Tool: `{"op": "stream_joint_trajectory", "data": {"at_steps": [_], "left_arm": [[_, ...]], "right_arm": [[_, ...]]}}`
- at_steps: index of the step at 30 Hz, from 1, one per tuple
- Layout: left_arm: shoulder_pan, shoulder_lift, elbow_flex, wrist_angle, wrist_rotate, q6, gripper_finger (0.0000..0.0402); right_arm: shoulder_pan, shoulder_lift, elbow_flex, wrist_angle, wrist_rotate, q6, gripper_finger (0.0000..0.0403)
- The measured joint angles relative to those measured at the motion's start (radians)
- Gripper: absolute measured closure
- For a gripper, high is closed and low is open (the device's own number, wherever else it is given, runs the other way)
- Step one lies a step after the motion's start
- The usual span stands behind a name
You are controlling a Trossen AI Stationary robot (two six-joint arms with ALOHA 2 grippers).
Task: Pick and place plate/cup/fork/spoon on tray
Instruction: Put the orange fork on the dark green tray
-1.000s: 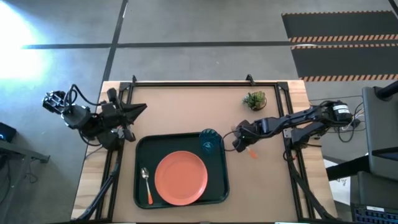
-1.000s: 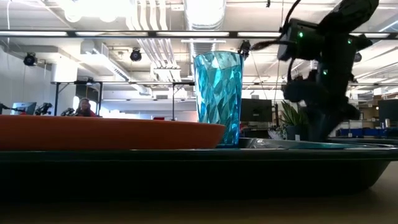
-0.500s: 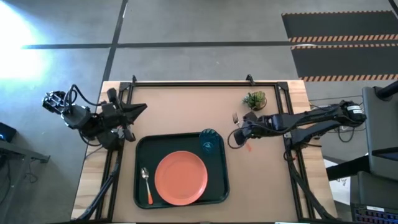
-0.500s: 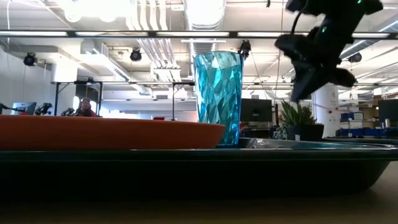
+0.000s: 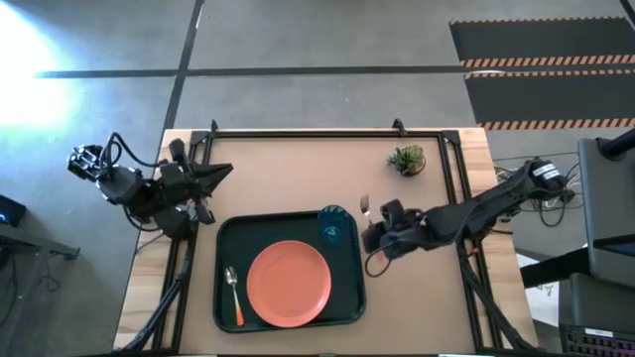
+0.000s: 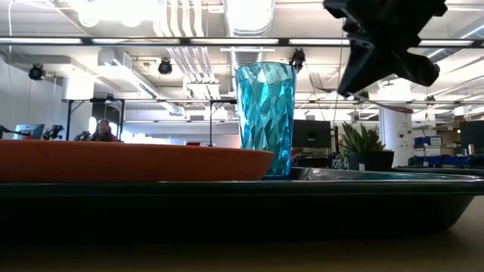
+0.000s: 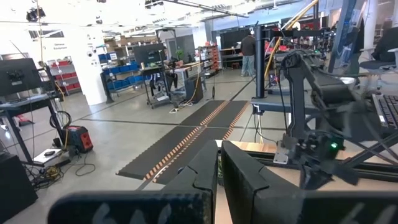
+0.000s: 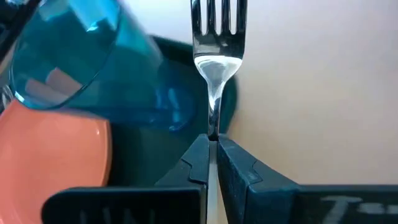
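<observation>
The dark green tray (image 5: 223,238) lies at the table's near middle. On it are the orange-red plate (image 5: 289,282), the teal cup (image 5: 332,224) at its far right corner, and the orange-handled spoon (image 5: 232,294) at its left. My right gripper (image 5: 372,226) is just right of the tray's far right corner, shut on the fork (image 5: 364,206). In the right wrist view the fork's tines (image 8: 217,18) stick out past the gripper (image 8: 212,138), with the cup (image 8: 81,56) and plate (image 8: 50,162) beside them. My left gripper (image 5: 226,174) waits shut at the table's left. My right gripper pinches the fork's thin metal neck (image 8: 213,121), just behind the tines, between its two fingertips (image 8: 198,155). The fingers point down across the fork, and the tines point toward the table's far side. The fork is lifted clear of the table; the end of its orange handle shows past the gripper.
A small green potted plant (image 5: 407,159) stands at the table's far right. A black frame rail (image 5: 298,132) runs along the far edge and down both sides. Bare tabletop lies between the tray and the far rail. People show far back in the room.
My right gripper has risen from the table with the fork and gone toward the near edge and the tray's far right corner. The fork, which lay on the table, now hangs clear with its tines pointing toward the far side.
</observation>
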Motion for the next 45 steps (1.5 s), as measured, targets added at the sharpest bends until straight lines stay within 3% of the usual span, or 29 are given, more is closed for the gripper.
{"op": "stream_joint_trajectory", "data": {"at_steps": [17, 21, 45], "left_arm": [[0.000, -0.005, 0.000, 0.000, 0.000, 0.046, 0.0398], [0.000, -0.008, 0.000, 0.000, 0.000, 0.047, 0.0398], [0.000, -0.023, 0.000, 0.001, 0.000, 0.051, 0.0398]], "right_arm": [[0.094, 0.423, 0.345, -0.076, -0.003, 0.167, 0.0394], [0.124, 0.449, 0.383, -0.147, -0.008, 0.260, 0.0394], [0.219, 0.448, 0.368, -0.155, 0.028, 0.501, 0.0394]]}}
